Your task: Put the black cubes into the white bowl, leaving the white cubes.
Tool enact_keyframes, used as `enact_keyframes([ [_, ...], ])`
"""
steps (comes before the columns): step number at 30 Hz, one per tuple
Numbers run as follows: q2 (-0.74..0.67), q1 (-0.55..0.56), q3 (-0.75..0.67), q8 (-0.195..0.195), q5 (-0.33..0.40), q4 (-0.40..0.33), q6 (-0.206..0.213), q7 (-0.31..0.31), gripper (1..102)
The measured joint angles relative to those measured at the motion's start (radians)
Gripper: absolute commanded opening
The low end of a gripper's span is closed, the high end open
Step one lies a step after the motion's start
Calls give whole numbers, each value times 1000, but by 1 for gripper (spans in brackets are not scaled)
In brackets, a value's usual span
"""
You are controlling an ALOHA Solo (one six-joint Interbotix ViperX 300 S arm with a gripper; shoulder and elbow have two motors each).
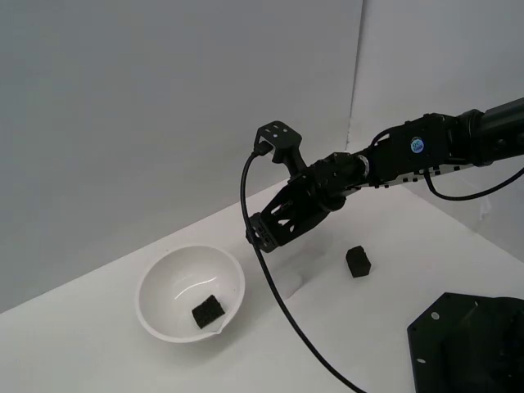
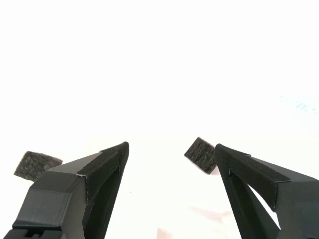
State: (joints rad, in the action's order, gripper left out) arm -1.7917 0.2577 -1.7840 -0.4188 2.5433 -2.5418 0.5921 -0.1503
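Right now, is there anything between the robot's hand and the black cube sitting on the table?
No. In the exterior view only bare white table shows between the open hand and the black cube.

plain grey walls (image 1: pixel 164 106) meet at a corner above a white, perhaps overexposed, tabletop (image 1: pixel 82 352).

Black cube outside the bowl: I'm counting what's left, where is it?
In the exterior view, the black cube sits on the table, right of the white bowl, below the gripper.

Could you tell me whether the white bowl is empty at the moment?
Not empty: the round glossy white bowl holds one small matte black cube on its floor.
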Motion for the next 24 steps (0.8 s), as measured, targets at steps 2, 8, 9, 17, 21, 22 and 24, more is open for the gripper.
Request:
enact_keyframes([
  [2, 12, 3, 12, 0, -2, 0, 0, 3, 99],
  [8, 51, 3, 49, 0, -2, -2, -8, 17, 99],
  [9, 60, 3, 58, 0, -2, 0, -11, 20, 99],
  [17, 103, -31, 103, -2, 0, -2, -31, 25, 99],
  [21, 77, -29, 77, -2, -2, 0, -31, 26, 99],
  [22, 66, -29, 64, -2, -2, -2, -31, 25, 99],
  [24, 41, -31, 40, -2, -2, 0, -31, 26, 99],
])
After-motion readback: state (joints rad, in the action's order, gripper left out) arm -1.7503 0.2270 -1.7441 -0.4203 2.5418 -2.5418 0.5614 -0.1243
